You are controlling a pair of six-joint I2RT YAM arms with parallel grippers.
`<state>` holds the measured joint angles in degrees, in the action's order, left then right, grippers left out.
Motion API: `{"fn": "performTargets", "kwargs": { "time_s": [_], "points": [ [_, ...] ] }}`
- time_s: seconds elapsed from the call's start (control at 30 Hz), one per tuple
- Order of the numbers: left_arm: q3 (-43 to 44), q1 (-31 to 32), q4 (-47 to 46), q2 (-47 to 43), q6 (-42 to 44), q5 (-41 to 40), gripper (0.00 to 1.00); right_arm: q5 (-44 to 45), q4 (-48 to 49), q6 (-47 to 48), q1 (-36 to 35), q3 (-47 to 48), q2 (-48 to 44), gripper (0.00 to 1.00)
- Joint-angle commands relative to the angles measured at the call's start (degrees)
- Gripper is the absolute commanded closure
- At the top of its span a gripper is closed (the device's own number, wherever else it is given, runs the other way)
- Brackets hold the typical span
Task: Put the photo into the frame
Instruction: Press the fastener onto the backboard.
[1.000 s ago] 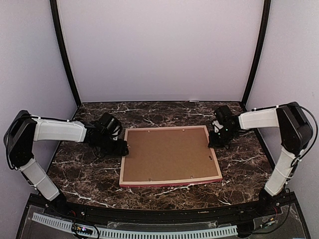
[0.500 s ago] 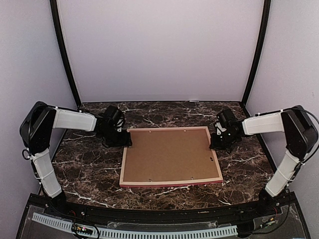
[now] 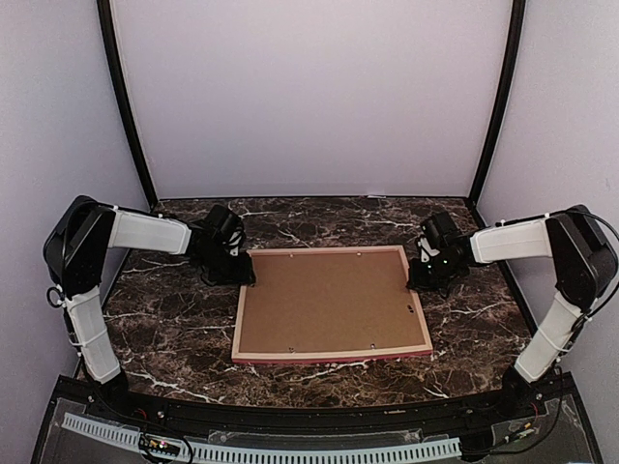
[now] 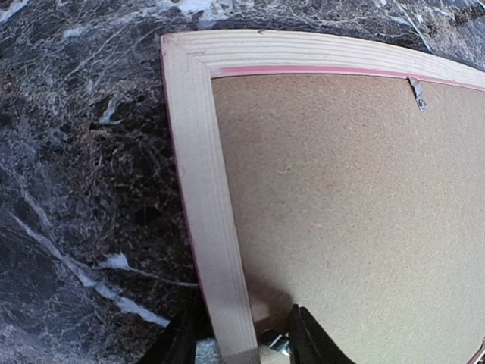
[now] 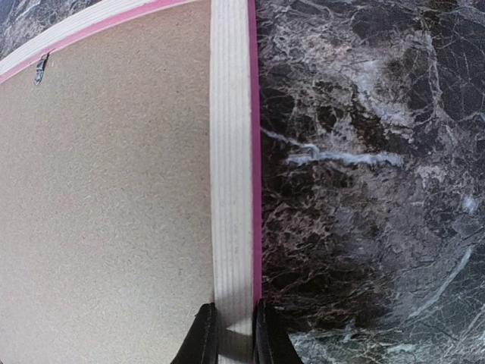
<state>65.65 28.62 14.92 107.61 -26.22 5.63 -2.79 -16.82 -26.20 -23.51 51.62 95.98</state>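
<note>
The frame [image 3: 238, 319] lies face down in the middle of the table, its pale wood rails around a brown backing board [image 3: 329, 300]. The photo is hidden. My left gripper [image 3: 247, 280] is at the left rail near the far-left corner. In the left wrist view its fingers [image 4: 303, 334] straddle that rail [image 4: 201, 152], open, with a gap on the board side. My right gripper [image 3: 414, 280] is at the right rail near the far-right corner. The right wrist view shows it [image 5: 233, 326] shut on the rail [image 5: 231, 152], one finger on each side.
Small metal clips [image 4: 416, 91] [image 5: 39, 70] sit along the frame's inner edge, one right by my left fingers [image 4: 276, 343]. The dark marble table [image 3: 164, 329] is bounded by lilac walls and black corner posts [image 3: 126, 106].
My left arm has swung along the left rail toward the far-left corner, and its jaws have narrowed around the rail. The right gripper shifted slightly and stays on the right rail.
</note>
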Motion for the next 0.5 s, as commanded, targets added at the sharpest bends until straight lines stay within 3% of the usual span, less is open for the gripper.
{"fn": "performTargets", "kwargs": {
  "time_s": [0.0, 0.47],
  "points": [
    [-0.79, 0.12, 1.28, -0.15, -0.24, 0.77, 0.6, -1.54, -0.59, -1.58, -0.57, -0.25, 0.55, 0.88],
    [-3.75, 0.12, 5.03, -1.89, 2.0, 3.51, 0.72, -1.94, -0.85, -1.75, -0.54, 0.66, 1.42, 0.88]
  ]
}}
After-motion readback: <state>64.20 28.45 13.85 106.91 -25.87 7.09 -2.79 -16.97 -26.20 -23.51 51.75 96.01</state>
